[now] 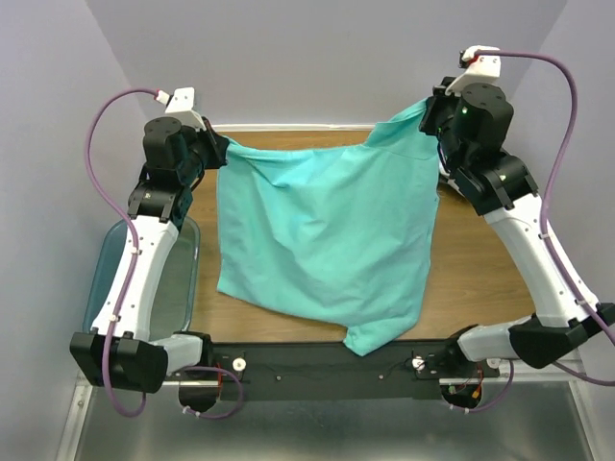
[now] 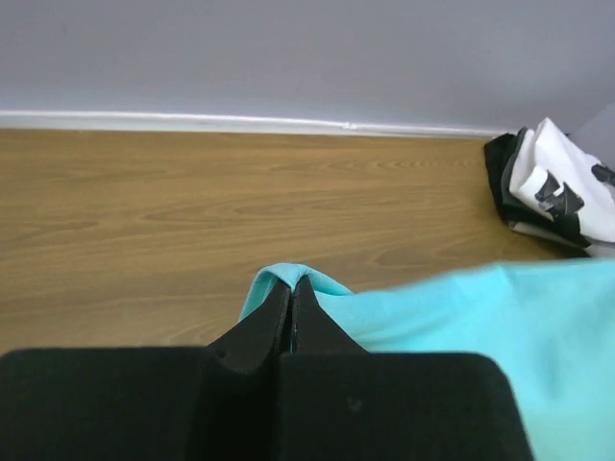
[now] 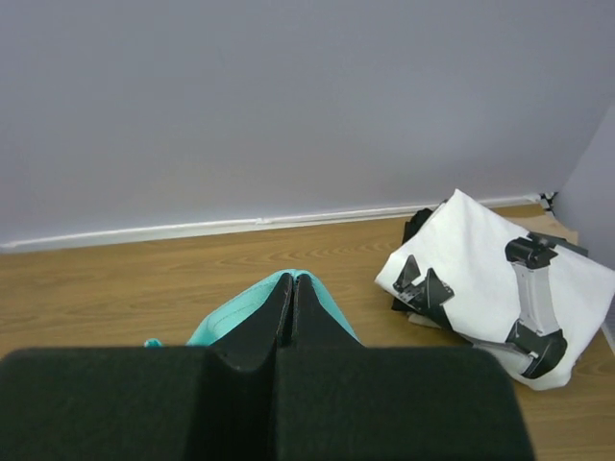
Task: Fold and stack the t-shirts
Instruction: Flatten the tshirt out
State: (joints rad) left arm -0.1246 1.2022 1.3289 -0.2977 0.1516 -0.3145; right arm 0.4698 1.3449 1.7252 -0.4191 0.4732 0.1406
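Observation:
The teal t-shirt [image 1: 327,240] hangs lifted between both grippers above the wooden table [image 1: 480,279], its lower edge drooping toward the near edge. My left gripper [image 1: 219,152] is shut on its left top corner; the cloth [image 2: 288,279] wraps over the closed tips [image 2: 291,284]. My right gripper [image 1: 430,110] is shut on its right top corner, with teal cloth [image 3: 240,307] round the closed tips [image 3: 292,280]. The folded white t-shirt with black print [image 3: 500,288] lies at the table's far right; it also shows in the left wrist view [image 2: 562,182]. In the top view my right arm hides it.
A translucent teal plastic bin [image 1: 173,288] stands on the table's left side under the left arm. A white strip [image 2: 240,122] runs along the table's far edge against the grey wall. A black bar [image 1: 327,360] spans the near edge between the arm bases.

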